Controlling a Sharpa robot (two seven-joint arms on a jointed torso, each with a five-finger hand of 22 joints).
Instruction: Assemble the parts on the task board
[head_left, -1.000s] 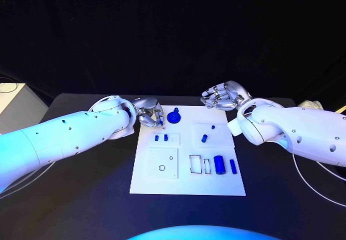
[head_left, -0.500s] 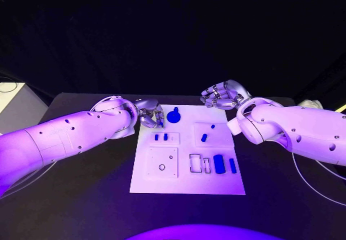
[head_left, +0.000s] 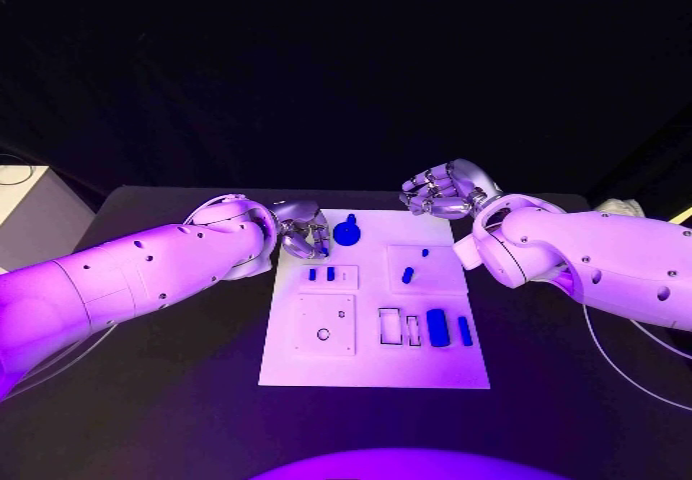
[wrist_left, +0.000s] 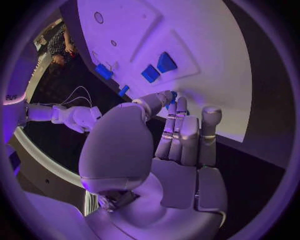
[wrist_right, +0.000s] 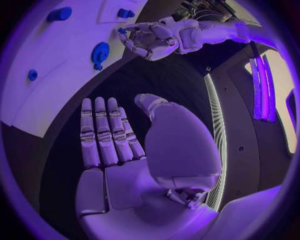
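Head view shows the whole white task board (head_left: 375, 355) at frame centre on the black desk (head_left: 173, 400), blue parts (head_left: 437, 327) lying lengthwise beside its lower right slots. Left wrist view adds the left hand (head_left: 300, 232) at the board's upper left edge, fingers curled towards the thumb, a small blue part (wrist_left: 171, 96) at their tips; whether it is pinched I cannot tell. Right wrist view shows the right hand (head_left: 447, 192) released, fingers extended, touching nothing.

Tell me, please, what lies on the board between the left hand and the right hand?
In the head view, the round blue part stands at the white task board far edge, between the left hand and the right hand.
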